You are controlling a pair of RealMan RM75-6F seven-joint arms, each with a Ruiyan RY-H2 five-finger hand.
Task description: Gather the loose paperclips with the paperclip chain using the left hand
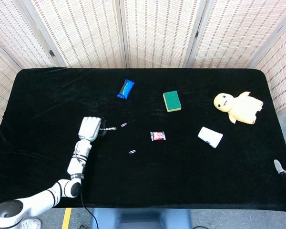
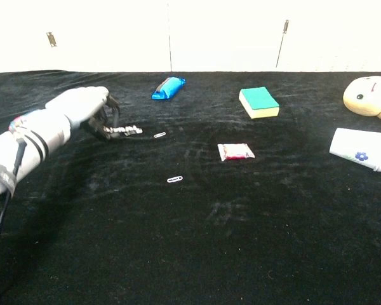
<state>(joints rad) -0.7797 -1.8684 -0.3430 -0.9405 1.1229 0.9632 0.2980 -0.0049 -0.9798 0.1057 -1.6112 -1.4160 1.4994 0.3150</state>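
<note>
A: Where's the chain relative to the hand?

B: The left hand (image 2: 89,108) pinches one end of the paperclip chain (image 2: 126,131), fingers curled down around it. The chain sticks out toward the table middle, tip just beside a loose paperclip (image 2: 160,135). Can't tell if they touch.

A: Other clips?

B: A second loose clip (image 2: 174,179) lies nearer the front edge, well apart from the hand and chain. In the head view, the same layout: hand (image 1: 89,129), chain (image 1: 109,129), near clip (image 1: 124,125), far clip (image 1: 132,152).

A: Materials, quick.

B: The chain is thin silver wire links, shiny. The loose clips are the same silver wire, small ovals. The hand is a smooth pale grey shell with dark fingers underneath. The table (image 1: 47,95) is covered in black fabric, matte and slightly wrinkled.

A: Arm pose?

B: The left forearm comes in from the front-left corner, angled up toward the table middle, white and grey with dark bands at the wrist. Back of the hand faces up, fingers pointing nearly level across the table. Whether the fingertips touch the cloth is unclear.

A: Right hand?

B: Only a grey sliver at the right edge of the head view (image 1: 278,166); can't tell how its fingers lie.

A: Clutter?

B: Blue wrapped bar (image 2: 167,87), green sponge (image 2: 258,102) with a yellow base, small red-and-white candy packet (image 2: 235,151), white cup on its side (image 2: 363,149) with a blue flower print, yellow plush toy (image 2: 371,95). All well apart from the hand.
</note>
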